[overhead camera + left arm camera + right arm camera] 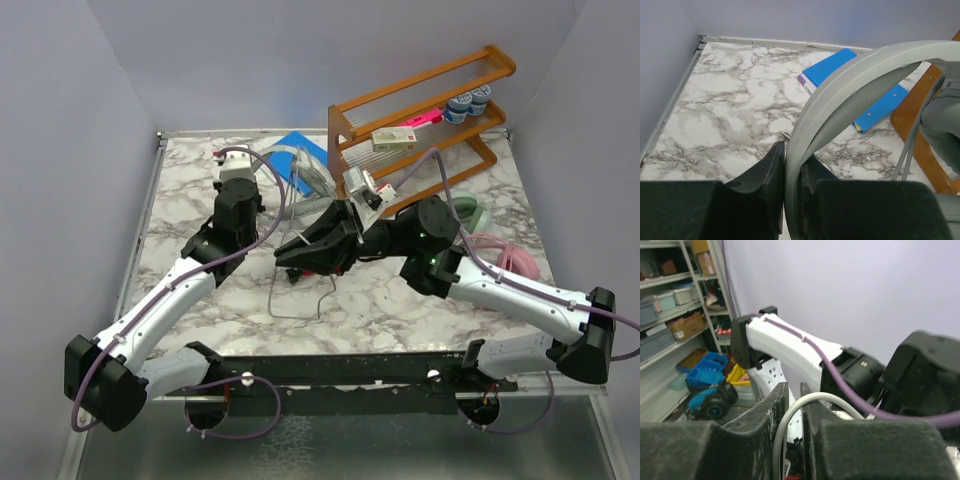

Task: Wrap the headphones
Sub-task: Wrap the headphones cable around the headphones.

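Note:
The silver-grey headphones [312, 172] are held up near the back middle of the table. My left gripper [243, 184] is shut on their headband [850, 85], which arcs up from between the jaws; one grey cup [942, 125] hangs at the right. My right gripper [298, 255] is shut on their thin grey cable [790, 415], which loops up between its pads. More cable [300, 300] trails onto the table below. The mint green headphones [472, 212] and the pink headphones [508, 257] lie at the right, partly hidden behind my right arm.
A wooden rack [420, 110] with small items stands at the back right, close to the held headset; its leg shows in the left wrist view [912, 130]. A blue folder [290, 150] lies at the back middle and also shows in the left wrist view [860, 85]. Walls enclose the table.

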{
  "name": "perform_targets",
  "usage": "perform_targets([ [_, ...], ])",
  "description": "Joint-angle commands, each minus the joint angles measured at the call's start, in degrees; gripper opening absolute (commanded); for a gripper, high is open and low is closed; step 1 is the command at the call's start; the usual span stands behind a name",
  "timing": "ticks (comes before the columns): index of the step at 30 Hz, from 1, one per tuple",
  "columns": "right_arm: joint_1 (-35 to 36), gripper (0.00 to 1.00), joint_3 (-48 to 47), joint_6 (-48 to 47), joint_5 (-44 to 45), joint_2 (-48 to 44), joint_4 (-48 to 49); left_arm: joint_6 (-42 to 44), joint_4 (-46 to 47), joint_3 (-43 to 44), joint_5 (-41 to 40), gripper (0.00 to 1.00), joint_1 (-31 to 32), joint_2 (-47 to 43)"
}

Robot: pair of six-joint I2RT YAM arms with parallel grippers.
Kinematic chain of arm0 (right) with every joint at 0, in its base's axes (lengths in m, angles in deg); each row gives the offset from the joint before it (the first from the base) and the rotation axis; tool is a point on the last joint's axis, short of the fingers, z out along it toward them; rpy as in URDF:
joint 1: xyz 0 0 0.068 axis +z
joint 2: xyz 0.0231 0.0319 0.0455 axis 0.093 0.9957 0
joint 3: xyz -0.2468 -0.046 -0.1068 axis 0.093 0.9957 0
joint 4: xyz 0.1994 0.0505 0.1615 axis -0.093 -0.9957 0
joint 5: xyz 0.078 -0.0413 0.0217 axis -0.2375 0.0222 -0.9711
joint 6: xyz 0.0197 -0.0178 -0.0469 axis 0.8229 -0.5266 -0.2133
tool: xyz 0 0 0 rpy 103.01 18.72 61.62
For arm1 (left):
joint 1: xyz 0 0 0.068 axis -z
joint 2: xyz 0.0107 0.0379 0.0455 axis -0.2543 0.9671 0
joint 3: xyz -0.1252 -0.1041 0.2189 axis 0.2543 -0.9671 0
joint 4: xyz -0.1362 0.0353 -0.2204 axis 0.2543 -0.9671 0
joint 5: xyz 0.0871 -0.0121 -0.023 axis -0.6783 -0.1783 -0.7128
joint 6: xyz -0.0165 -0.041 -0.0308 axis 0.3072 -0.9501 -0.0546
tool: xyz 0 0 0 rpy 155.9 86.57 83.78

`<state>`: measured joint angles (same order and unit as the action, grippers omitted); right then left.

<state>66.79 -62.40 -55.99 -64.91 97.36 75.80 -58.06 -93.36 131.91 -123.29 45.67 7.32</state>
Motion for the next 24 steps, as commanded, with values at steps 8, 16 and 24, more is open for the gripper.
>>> perform_targets([
  [8,-2.64,0.07,-20.77,-12.37,3.88,0.96,-37.0,20.17,8.63,-5.49,6.25,0.0,-0.11,-8.7],
  [16,-3.1,0.01,-28.85,-30.45,24.33,-1.76,-60.54,33.15,0.24,-4.98,9.89,0.0,-0.09,-12.05],
  [24,-3.09,0.01,-25.84,-37.75,35.45,-4.85,-61.72,29.79,-4.24,-2.33,11.22,0.0,-0.16,-12.18],
])
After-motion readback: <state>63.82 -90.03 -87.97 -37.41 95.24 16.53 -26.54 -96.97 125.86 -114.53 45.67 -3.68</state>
